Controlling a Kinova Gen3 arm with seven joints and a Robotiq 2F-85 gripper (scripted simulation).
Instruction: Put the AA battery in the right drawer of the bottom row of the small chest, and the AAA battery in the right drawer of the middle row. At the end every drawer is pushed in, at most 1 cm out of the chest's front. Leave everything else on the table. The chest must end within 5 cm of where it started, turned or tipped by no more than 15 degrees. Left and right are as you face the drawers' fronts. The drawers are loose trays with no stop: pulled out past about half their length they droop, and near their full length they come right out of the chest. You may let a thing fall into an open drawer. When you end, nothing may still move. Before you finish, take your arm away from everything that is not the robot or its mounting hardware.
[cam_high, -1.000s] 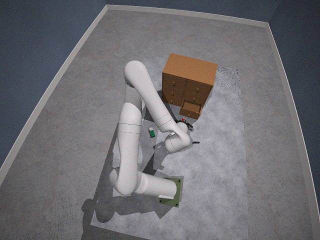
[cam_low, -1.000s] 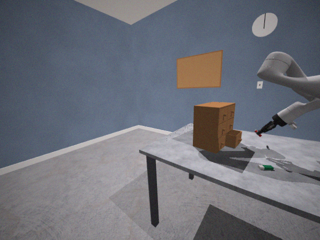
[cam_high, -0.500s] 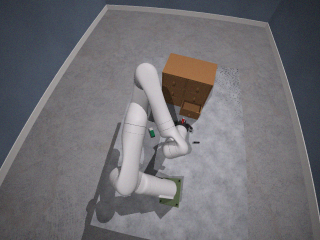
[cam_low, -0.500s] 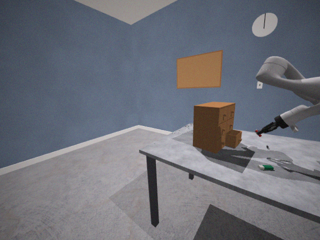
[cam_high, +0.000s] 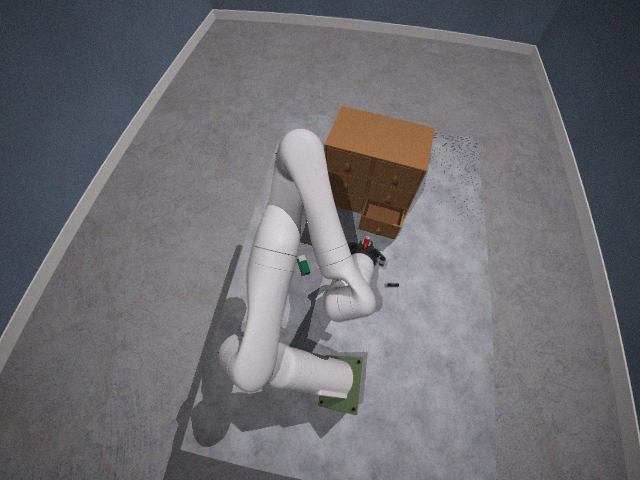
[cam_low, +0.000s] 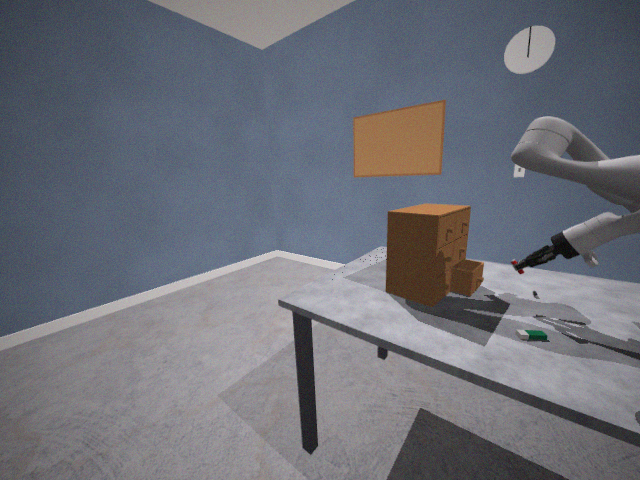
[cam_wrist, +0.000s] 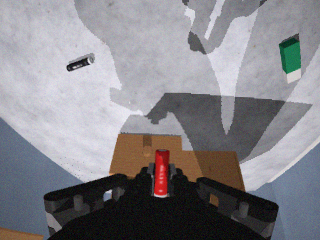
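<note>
My black two-finger gripper (cam_high: 366, 244) (cam_low: 517, 266) (cam_wrist: 161, 171) pinches the red cylindrical battery (cam_high: 366, 242) (cam_low: 520, 271) (cam_wrist: 161, 172), its long axis aimed towards the open brown wooden drawer (cam_high: 379, 227) (cam_low: 471, 280) (cam_wrist: 167, 142), chest-side.

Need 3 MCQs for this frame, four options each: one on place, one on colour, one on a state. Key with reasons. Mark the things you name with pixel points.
1. Where is the open drawer in the chest?
A top right B bottom left C bottom right D middle left

2. What colour is the battery in the gripper?
A green B red C blue D yellow

3. How is the gripper?
A wide open B shut on nothing C shut on a drawer knob D shut on a battery

Key:
1 C: the top view shows the open drawer (cam_high: 378, 228) (cam_low: 463, 279) lowest on the right of the chest (cam_high: 382, 133) (cam_low: 412, 253).
2 B: the wrist view shows the red battery (cam_high: 366, 242) (cam_wrist: 161, 175).
3 D: the fingertips of the gripper (cam_high: 366, 245) (cam_low: 517, 266) (cam_wrist: 161, 171) flank that battery on both sides.
</note>
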